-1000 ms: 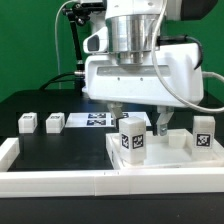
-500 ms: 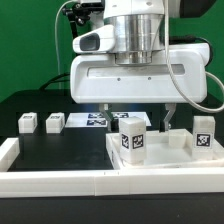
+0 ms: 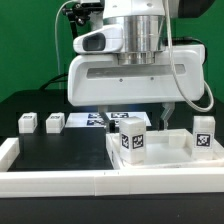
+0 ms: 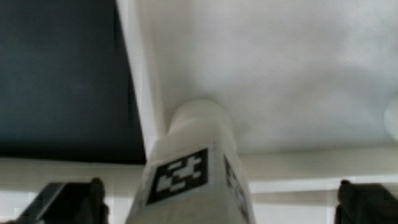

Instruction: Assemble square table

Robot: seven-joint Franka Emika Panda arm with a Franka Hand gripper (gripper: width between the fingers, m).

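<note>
Gripper [image 3: 138, 117] hangs wide open, empty, above a leg [image 3: 133, 141] upright on the slab [image 3: 166, 161], second leg [image 3: 205, 135] beside, two loose legs [image 3: 27, 122] farther off, so about halfway, I'd judge.

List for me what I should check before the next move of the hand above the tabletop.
1. The hand is open: ok, its fingers stand wide apart.
2. The upright leg is between the fingers: ok, it touches neither.
3. That leg stands on the tabletop: ok, upright near a corner.
4. That leg is fully screwed in: cannot tell.
5. The loose legs are clear of the hand: ok, two lie far on the exterior view's left.
</note>
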